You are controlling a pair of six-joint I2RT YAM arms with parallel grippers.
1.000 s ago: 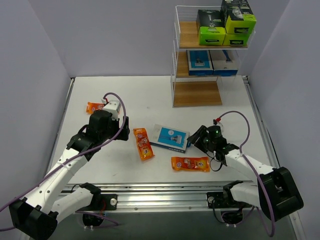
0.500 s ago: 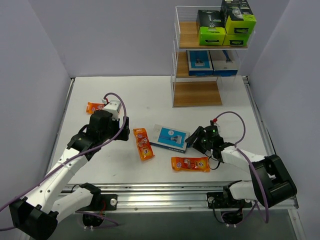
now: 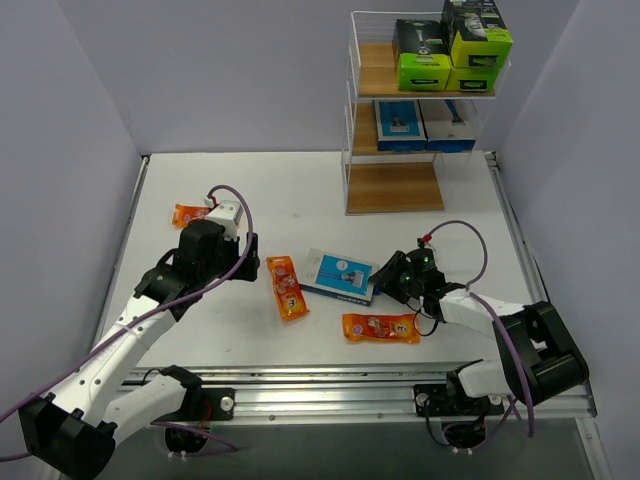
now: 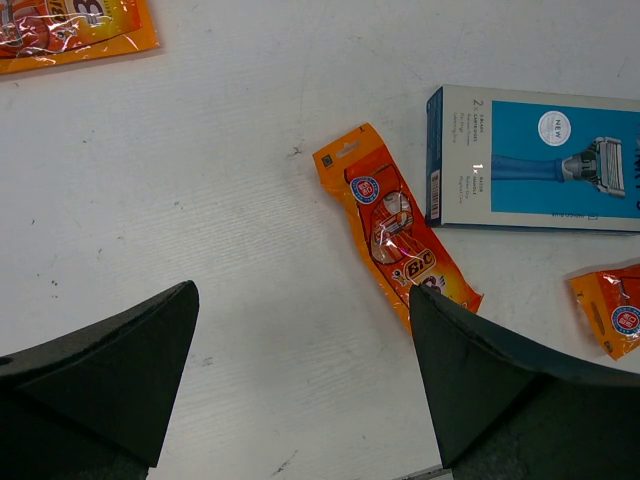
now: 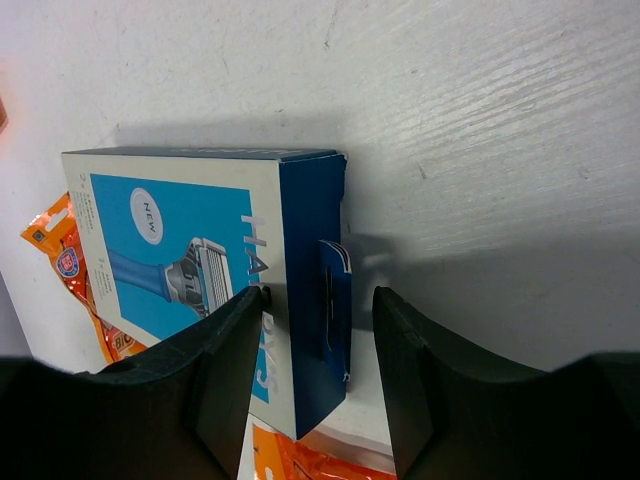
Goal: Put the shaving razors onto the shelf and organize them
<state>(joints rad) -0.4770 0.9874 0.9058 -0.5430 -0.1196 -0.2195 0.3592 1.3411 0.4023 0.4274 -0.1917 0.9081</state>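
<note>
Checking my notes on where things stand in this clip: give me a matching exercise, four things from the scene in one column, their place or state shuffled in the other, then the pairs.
Things
1. black-and-lime boxes
2. blue packs in the shelf
3. left claw
4. right claw

Place or state
A. wide open above the table, holding nothing
B. top tier
C. fingers either side of the end of the blue razor box lying on the table
D. middle tier

Pairs: 1-B, 2-D, 3-A, 4-C
</note>
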